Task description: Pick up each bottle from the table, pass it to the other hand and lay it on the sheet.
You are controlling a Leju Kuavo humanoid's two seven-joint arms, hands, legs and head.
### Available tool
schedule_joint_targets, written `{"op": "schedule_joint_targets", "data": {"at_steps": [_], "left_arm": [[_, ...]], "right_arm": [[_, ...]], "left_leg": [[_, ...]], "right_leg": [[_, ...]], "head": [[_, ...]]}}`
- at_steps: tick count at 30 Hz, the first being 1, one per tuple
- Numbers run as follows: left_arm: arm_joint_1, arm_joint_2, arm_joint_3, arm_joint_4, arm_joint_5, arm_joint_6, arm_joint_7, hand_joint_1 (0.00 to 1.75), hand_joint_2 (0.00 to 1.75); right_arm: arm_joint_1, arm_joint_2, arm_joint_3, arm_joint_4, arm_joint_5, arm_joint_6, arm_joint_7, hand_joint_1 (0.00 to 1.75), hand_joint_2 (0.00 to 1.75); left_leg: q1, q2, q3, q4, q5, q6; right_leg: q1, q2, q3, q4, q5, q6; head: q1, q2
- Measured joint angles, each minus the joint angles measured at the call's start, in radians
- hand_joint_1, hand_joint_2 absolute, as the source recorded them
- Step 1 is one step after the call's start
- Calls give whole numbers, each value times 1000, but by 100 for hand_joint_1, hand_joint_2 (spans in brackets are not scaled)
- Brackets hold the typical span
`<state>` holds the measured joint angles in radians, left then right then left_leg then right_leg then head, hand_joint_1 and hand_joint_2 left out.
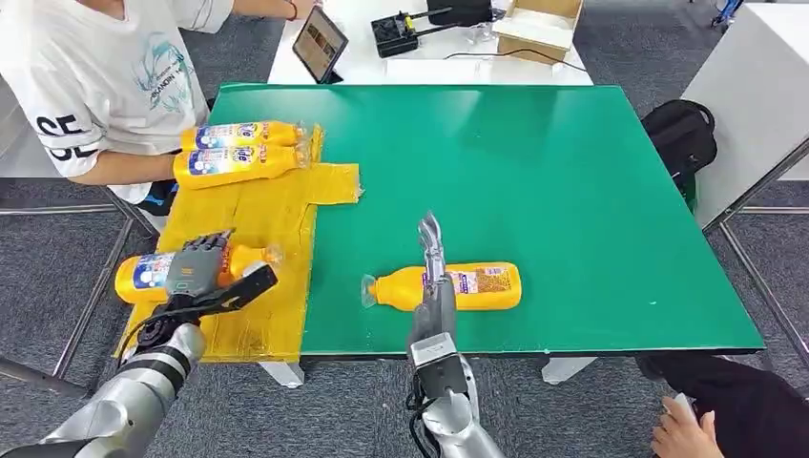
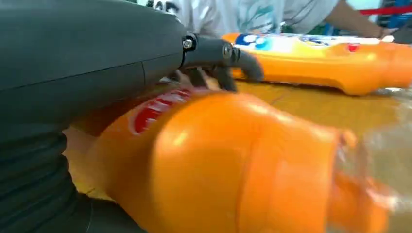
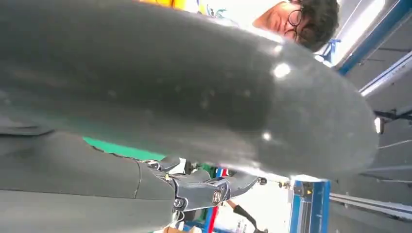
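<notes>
An orange bottle lies on the yellow sheet at the near left of the green table. My left hand rests over it with fingers reaching across it and thumb spread toward the neck. In the left wrist view the same bottle lies under the fingers. Another orange bottle lies on the bare green near the front edge. My right hand is over its middle, fingers straight and together, holding nothing. Two more bottles lie at the sheet's far end.
A person in a white shirt stands at the far left, one forearm beside the far bottles. A tablet, router and cardboard box sit on the white table behind. A black bag lies on the right; another person's hand is at the near right.
</notes>
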<state>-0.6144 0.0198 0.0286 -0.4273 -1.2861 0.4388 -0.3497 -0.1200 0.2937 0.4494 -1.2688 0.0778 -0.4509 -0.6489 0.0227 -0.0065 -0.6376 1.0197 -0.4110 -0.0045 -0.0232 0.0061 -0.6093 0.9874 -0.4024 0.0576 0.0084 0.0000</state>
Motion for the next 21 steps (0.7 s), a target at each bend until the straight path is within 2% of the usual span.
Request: {"op": "schedule_joint_targets", "data": {"at_steps": [7,8,15,21], "left_arm": [[3,-7,26,0,41,-37,-30,0,0],[3,-9,31,0,58,-52,-39,0,0],[-9,-23,94,-8,280,-237,-125,0,0],[-24,-36,144,-19,421,-401,-143,0,0]], "right_arm": [[-2,0,0,11,0,3,2,0,0],[-2,0,0,13,0,5,3,0,175],[-4,0,-2,29,-6,34,18,0,175],[-5,1,-5,42,-18,41,22,0,175]], "left_leg": [[0,-3,2,0,1,0],[0,-3,2,0,1,0],[0,-10,9,-1,1,0],[0,-13,16,-1,-1,-3]], "right_leg": [[0,-1,2,0,0,0],[0,-1,2,0,0,0],[0,-6,10,0,-3,-1],[0,-8,10,0,-7,0]], "head": [[0,0],[0,0],[0,0],[0,0]]}}
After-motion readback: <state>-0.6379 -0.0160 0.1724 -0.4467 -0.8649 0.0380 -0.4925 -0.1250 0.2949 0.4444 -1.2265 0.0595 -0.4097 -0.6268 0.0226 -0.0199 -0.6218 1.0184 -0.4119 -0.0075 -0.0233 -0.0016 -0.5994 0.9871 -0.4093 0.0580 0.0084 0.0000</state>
